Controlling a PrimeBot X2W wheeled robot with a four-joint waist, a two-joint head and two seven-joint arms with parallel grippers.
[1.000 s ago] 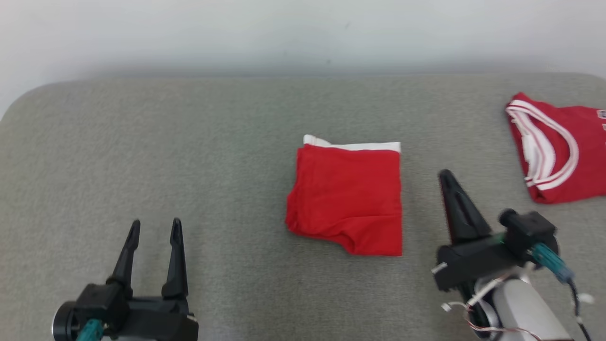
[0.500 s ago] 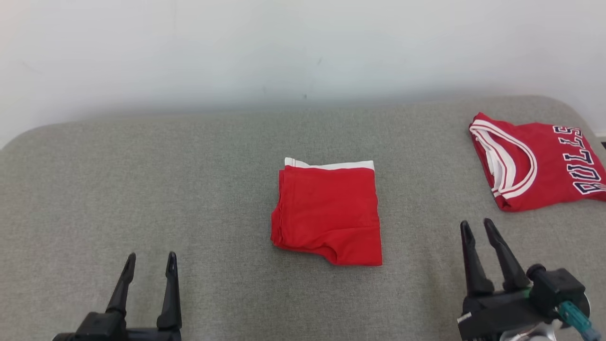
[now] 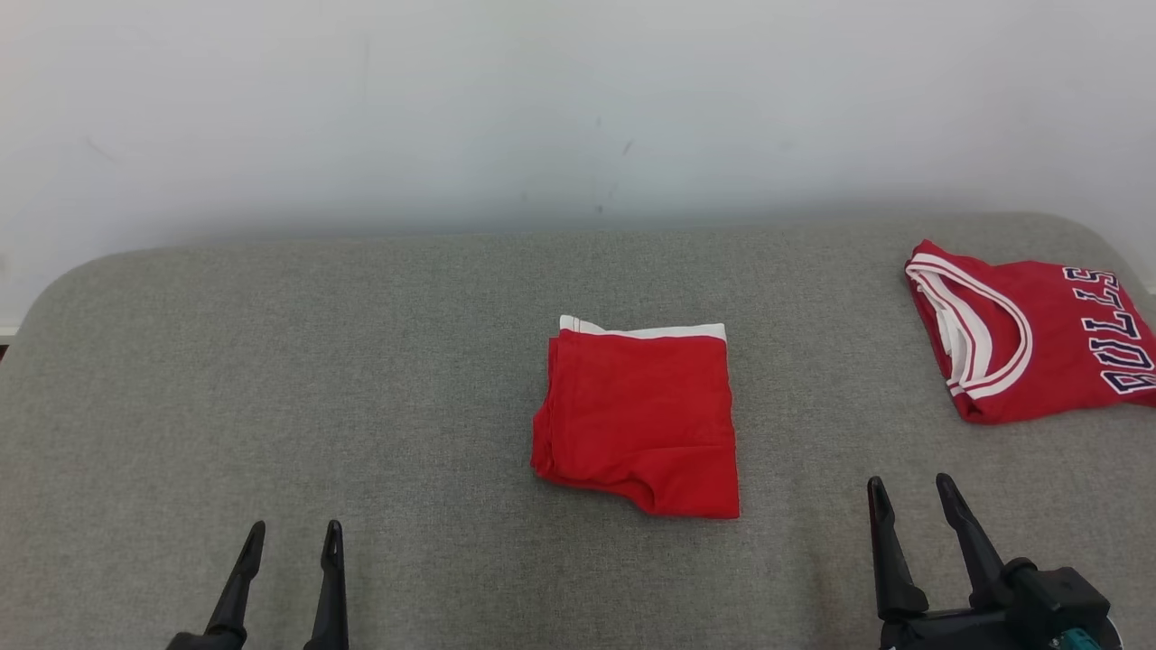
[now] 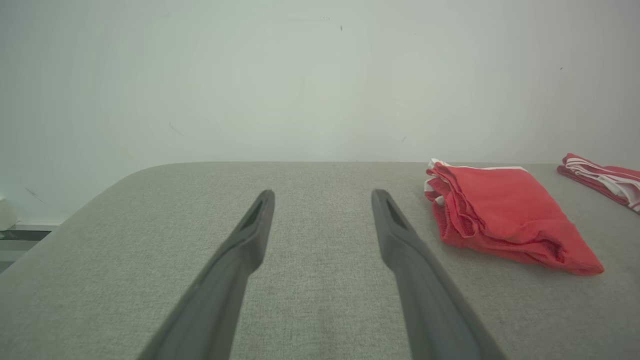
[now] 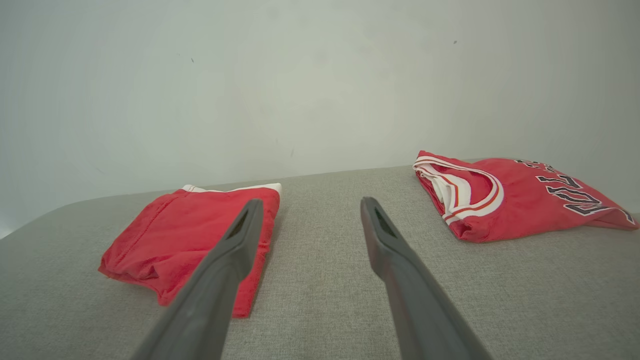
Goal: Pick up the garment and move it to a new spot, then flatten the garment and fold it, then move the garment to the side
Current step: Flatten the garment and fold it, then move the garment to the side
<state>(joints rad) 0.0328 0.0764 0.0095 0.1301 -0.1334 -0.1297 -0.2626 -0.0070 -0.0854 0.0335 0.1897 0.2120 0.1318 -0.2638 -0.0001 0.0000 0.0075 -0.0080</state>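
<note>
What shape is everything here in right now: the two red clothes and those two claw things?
Red garment: folded to a rough square, lying flat in the middle of the table, nothing touching it.
Red jersey: folded, lying at the table's right end.
Left gripper: open, empty, apart from both clothes.
Right gripper: open, empty, apart from both clothes.

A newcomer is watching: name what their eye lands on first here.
A folded red garment with a white edge lies in the middle of the grey surface. A red jersey with dark lettering lies at the far right. The left gripper and right gripper stand open, empty, at the lower corners.
</note>
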